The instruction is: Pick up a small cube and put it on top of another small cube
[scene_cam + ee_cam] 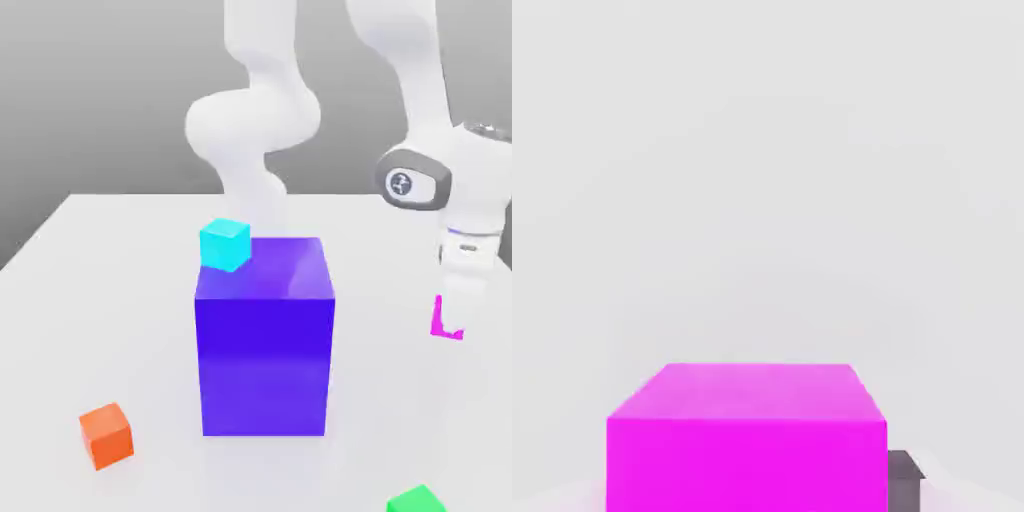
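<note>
Here, a small magenta cube [437,322] sits on the white table [130,300] toward the exterior view's right, partly covered by your gripper [462,318], which is closed on it from above. In the hand view you meet the cube's flat top and one side, with a dark finger pad [904,482] against it. Well apart stands a large blue block [265,350], a small cyan cube [226,245] at its top. Nearer the camera lie an orange cube [107,437] and a green cube [416,501].
</note>
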Action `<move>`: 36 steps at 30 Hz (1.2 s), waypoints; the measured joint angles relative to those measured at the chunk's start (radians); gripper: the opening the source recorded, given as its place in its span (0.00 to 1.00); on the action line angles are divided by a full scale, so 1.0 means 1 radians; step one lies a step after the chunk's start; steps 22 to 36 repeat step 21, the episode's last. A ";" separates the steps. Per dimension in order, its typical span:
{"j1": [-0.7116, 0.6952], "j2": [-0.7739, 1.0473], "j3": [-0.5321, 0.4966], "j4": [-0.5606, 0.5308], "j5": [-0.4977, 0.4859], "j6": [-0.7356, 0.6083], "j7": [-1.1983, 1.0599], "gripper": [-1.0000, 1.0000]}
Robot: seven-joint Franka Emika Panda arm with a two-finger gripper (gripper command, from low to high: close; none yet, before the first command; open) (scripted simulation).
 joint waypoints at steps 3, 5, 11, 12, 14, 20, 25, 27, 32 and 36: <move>-0.052 0.044 -0.046 0.107 0.004 -0.063 -0.046 0.00; -0.091 0.074 -0.078 0.179 0.009 -0.105 -0.079 0.00; -0.214 0.165 -0.174 0.396 0.030 -0.230 -0.183 0.00; -0.235 0.181 -0.188 0.432 0.033 -0.249 -0.199 0.00; -0.269 0.221 -0.211 0.489 0.039 -0.266 -0.227 0.00; -0.277 0.343 -0.221 0.514 0.039 -0.169 -0.234 1.00; -0.277 0.343 -0.221 0.514 0.039 -0.169 -0.234 1.00; -0.277 0.343 -0.221 0.514 0.039 -0.169 -0.234 1.00; -0.277 0.343 -0.221 0.514 0.039 -0.169 -0.234 1.00; -0.277 0.343 -0.221 0.514 0.039 -0.169 -0.234 1.00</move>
